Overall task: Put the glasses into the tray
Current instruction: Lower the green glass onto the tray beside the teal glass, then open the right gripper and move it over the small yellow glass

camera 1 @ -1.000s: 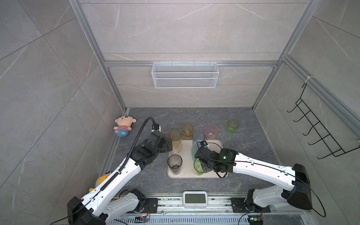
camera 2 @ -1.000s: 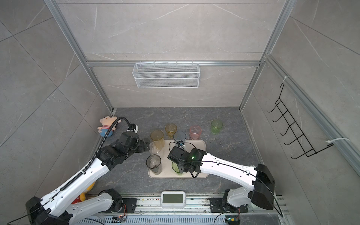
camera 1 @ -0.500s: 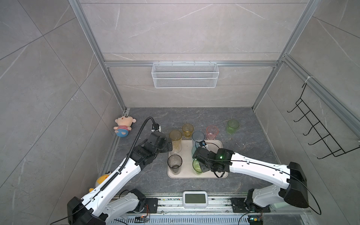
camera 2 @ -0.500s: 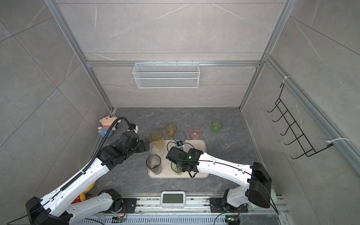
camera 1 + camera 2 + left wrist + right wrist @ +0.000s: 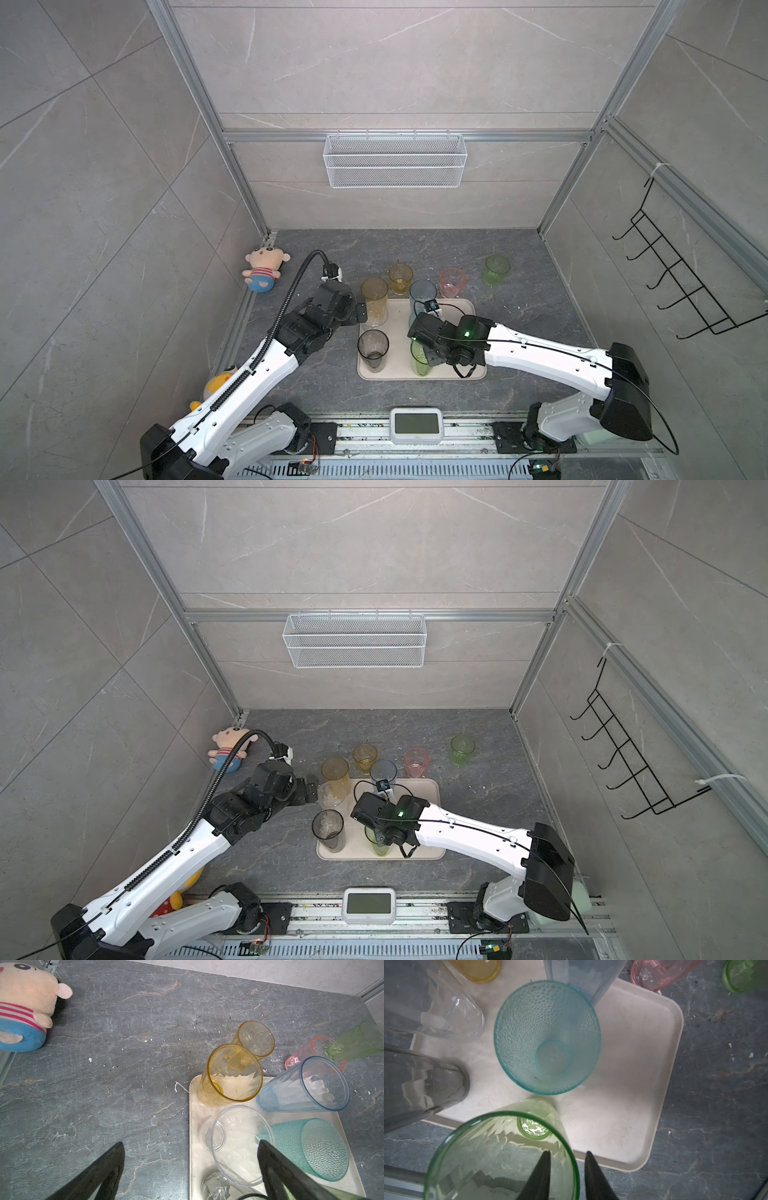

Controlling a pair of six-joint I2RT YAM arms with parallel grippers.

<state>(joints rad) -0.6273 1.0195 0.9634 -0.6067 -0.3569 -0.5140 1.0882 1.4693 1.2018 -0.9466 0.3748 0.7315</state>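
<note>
We show the right gripper (image 5: 568,1153) astride the rim of the tall green glass (image 5: 483,1147) (jaws slightly parted) on the tray (image 5: 643,1105). Left gripper (image 5: 191,1142): jaws spread wide, at the tray's edge

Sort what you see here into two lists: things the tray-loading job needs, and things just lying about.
Job in hand: tray; glasses on it: tall amber, clear, smoky grey, blue, teal, tall green; glasses off it: small amber, pink, short green.
Lying about: plush doll, yellow toy, wire basket, hook rack, small screen.
</note>
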